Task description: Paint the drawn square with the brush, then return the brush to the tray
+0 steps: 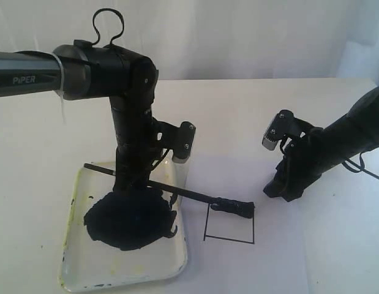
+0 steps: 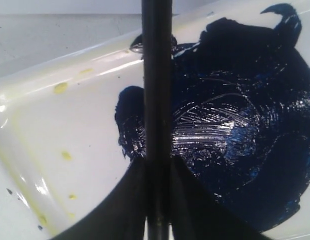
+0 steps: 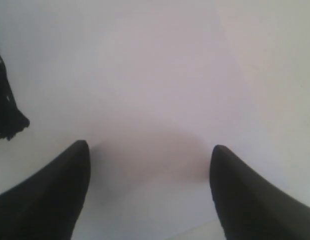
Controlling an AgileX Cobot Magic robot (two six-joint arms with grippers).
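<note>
— Desk: The tray (image 2: 29,125) shows glossy white, stained yellowish; its paint puddle (image 2: 235,130) gleams wet, ridged with strokes.
— Photographer: The brush (image 2: 156,90) shaft looks smooth, matt black; the surface (image 1: 250,104) matt white.

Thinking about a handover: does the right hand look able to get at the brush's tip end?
Probably yes. The right hand, open, sits beside the drawn square with bare paper between it and the brush tip; the left hand grips the brush back over the tray.
</note>
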